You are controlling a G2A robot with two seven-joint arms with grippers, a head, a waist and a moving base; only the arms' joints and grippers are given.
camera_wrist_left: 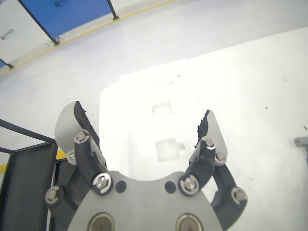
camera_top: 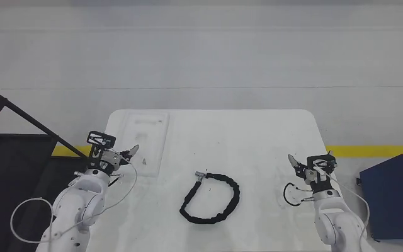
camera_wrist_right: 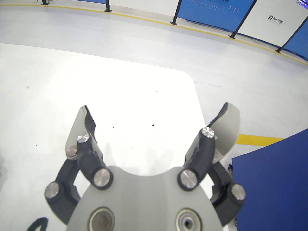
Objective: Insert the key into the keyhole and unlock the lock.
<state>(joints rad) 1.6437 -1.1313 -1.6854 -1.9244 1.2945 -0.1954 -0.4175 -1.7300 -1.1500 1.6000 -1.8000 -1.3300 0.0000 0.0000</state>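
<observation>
We see the black cable lock lying curled in an open loop near the middle of the white table, its silver metal end at the loop's far left

A white rounded-corner bench stands on a pale grey floor marked by a yellow line; blue and white partition panels stand beyond.

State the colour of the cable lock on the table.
The cable lock is black, silver at one end; clearest in the top view.
</observation>
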